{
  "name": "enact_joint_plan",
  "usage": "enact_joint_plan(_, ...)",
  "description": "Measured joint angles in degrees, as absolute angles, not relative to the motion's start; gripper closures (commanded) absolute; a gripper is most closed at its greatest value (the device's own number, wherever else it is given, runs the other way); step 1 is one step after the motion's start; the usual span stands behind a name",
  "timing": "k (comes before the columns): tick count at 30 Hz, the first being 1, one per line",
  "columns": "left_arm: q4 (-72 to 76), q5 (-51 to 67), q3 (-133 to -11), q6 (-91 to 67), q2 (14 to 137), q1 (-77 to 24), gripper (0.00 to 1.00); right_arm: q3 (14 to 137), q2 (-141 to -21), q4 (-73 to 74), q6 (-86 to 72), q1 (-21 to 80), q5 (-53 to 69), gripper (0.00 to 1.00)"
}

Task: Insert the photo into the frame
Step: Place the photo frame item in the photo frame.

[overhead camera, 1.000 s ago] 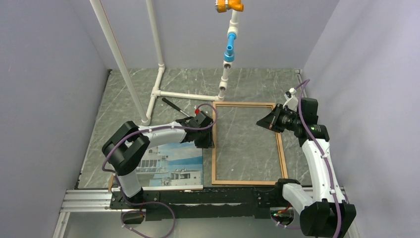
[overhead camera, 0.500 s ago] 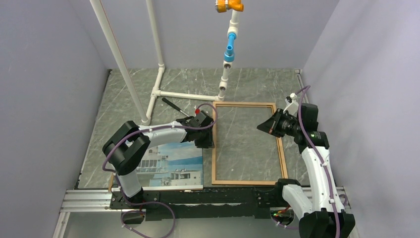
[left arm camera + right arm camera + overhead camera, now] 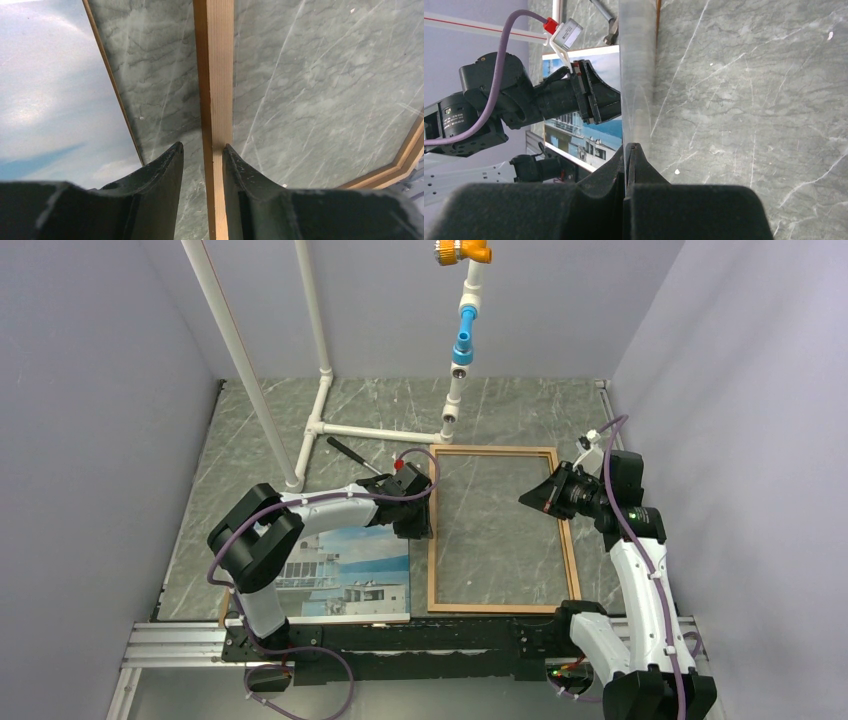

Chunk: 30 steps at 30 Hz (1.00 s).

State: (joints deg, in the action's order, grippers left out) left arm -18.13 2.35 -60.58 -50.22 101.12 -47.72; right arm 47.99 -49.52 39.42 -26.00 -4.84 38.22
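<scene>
Lying face-up on desk (image 3: 250, 440) by my left base: photo (image 3: 350, 575), beside frame (image 3: 495, 608), narrow gap between, not inside. Left gripper (image 3: 202, 147) part-open, straddling frame's left rail, one finger touching wood, other just off. Right gripper (image 3: 629, 146) clenched, empty, hovering over right rail.

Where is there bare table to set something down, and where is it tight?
Bare tabletop inside the frame; also the back strip between the pipe stand and the rear wall. Crowded: the gap between photo and frame, where the left gripper straddles the frame's left rail; the right gripper sits by the right rail.
</scene>
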Motion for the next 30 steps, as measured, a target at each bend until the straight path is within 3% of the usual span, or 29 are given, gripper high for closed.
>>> enact_joint_plan(30, -18.1, 2.8, -61.8, -50.2, 102.9, -47.7, 0.64, 49.7, -48.3, 43.9, -26.9, -5.1, 42.0, 1.0)
